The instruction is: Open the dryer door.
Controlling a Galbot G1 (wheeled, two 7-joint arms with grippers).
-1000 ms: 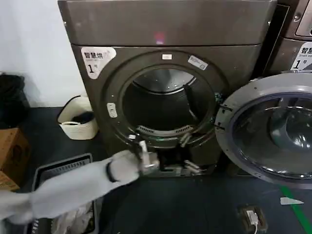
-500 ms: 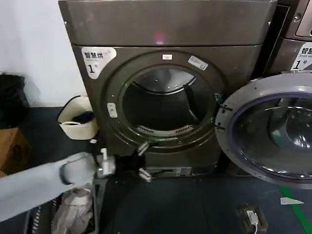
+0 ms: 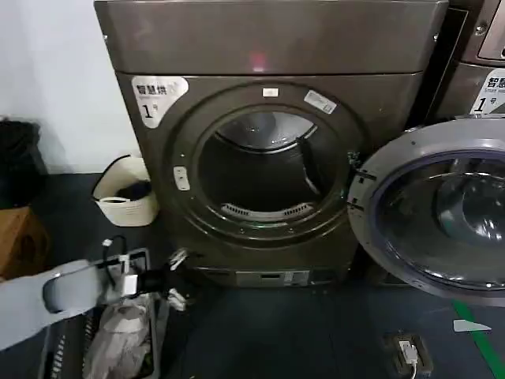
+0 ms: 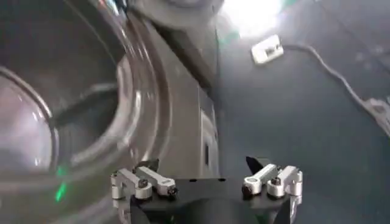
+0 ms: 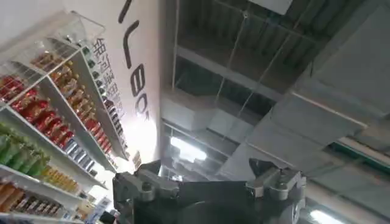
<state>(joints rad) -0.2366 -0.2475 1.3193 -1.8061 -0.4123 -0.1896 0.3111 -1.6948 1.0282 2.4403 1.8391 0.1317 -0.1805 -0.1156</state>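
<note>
The dryer stands at the far middle of the scene, its round opening uncovered and the drum inside visible. The dryer door hangs swung fully out to the right, its grey inner side and dark glass facing the camera, its hinged edge touching the right rim of the opening and its outer edge running past the picture's right border, in front of the neighbouring machine.

The left hand hovers low, near the dryer's lower left corner and just off its front panel, holding nothing; in the left wrist view its fingers stand wide apart, with the dryer's curved rim beside them and bare dark floor ahead. A basket of laundry lies just under the left arm, and a white tub sits farther back against the wall.

The right hand points up toward the ceiling, fingers spread wide, empty.

Open floor stretches between the door's lower edge and the near right.
</note>
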